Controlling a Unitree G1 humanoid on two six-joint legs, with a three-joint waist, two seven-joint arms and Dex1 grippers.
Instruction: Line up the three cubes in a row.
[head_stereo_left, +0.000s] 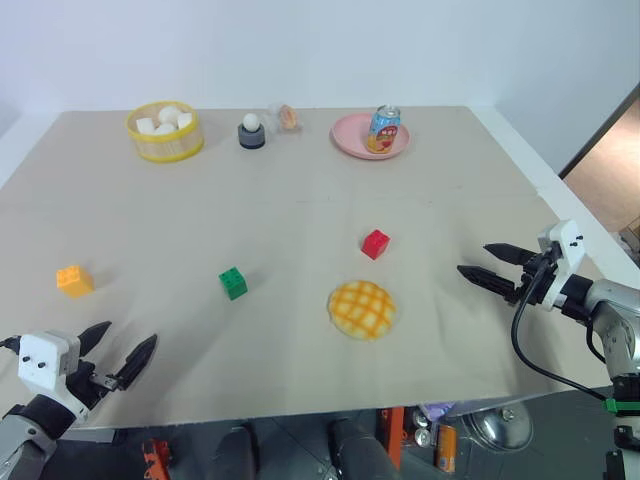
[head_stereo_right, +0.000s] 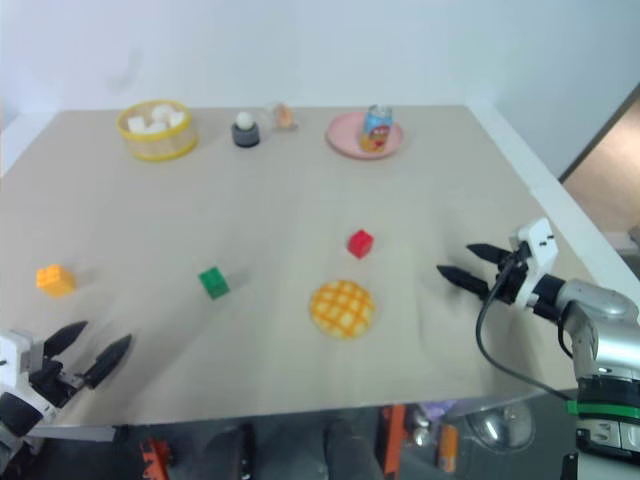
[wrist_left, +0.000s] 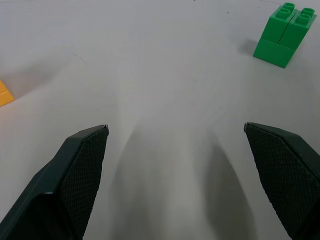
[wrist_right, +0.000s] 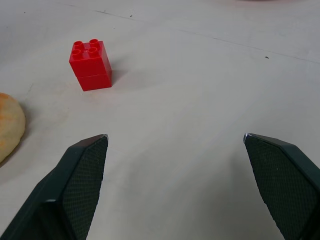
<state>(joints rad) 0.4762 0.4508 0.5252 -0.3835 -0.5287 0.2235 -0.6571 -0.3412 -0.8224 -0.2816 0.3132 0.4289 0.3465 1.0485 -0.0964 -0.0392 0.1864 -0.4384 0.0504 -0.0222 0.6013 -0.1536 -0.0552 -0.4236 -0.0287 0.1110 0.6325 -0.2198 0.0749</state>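
Note:
Three studded cubes lie apart on the beige table. The orange-yellow cube (head_stereo_left: 74, 280) is at the left, the green cube (head_stereo_left: 233, 283) near the middle, the red cube (head_stereo_left: 375, 243) further right and a bit farther back. My left gripper (head_stereo_left: 127, 351) hovers open near the front left edge, below the orange-yellow cube, holding nothing. My right gripper (head_stereo_left: 479, 261) stands open at the right side, pointing toward the red cube (wrist_right: 90, 64) with a clear gap between them. The green cube (wrist_left: 284, 34) lies ahead of the left fingers.
A checkered bun (head_stereo_left: 362, 309) sits in front of the red cube. At the back stand a yellow basket (head_stereo_left: 165, 137) with white lumps, a small dark cup (head_stereo_left: 251, 132) with a white ball, and a pink plate (head_stereo_left: 351, 140) bearing a can (head_stereo_left: 384, 129).

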